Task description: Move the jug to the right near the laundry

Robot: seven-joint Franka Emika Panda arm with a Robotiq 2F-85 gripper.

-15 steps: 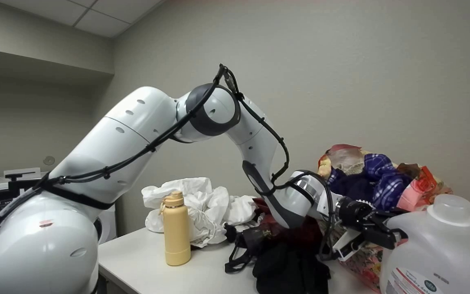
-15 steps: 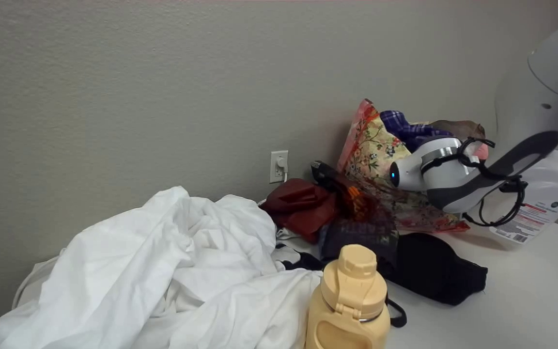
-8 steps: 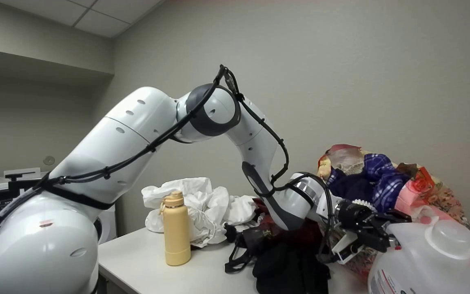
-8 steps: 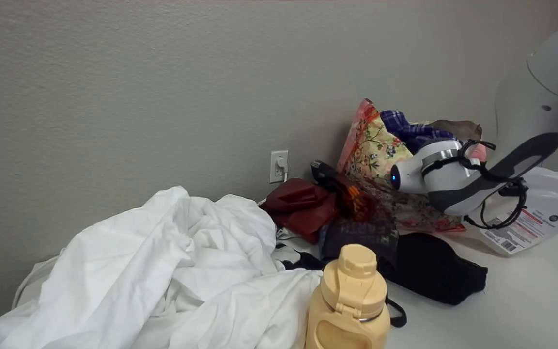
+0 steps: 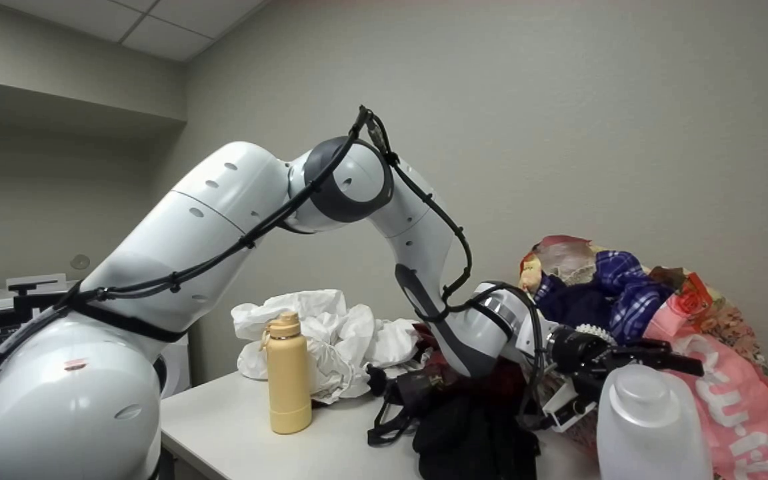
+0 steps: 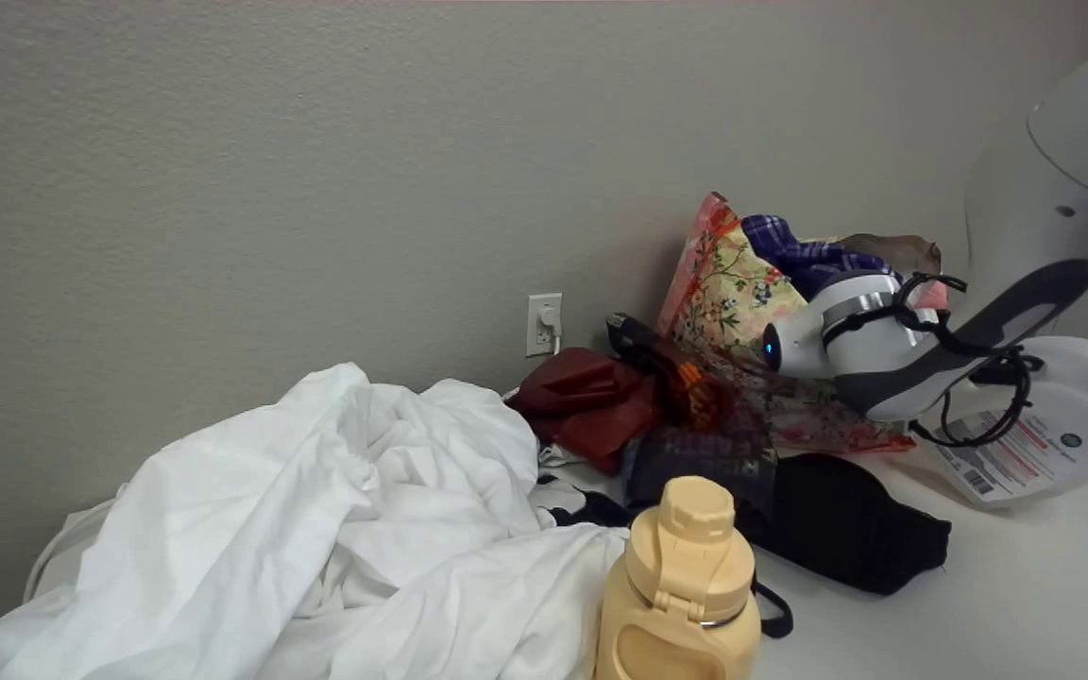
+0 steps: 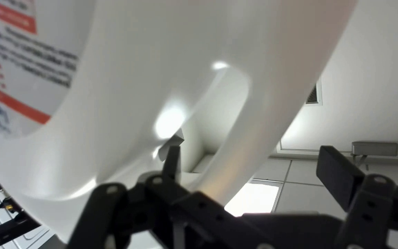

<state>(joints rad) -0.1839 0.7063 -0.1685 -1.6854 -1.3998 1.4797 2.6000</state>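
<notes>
1 × white translucent plas. jug [image 5: 654, 440]: is sitting nr. floral laundry bag [image 6: 728, 295], stuffed w/ clothes [image 5: 631, 313], & is partly covering it in an exterior view. Fingers [image 7: 340, 176]: are standing released, well apart; jug's handle [image 7: 245, 145] is showing between them in wrist view; contact, can't tell. 1 × tan bottle [image 5: 289, 383], capped: is standing upright on worktop [image 5: 224, 413] nr. white cloth [image 6: 412, 501]. 1 × wall outlet [image 6: 535, 326]: is bearing white plug [image 6: 549, 318].
</notes>
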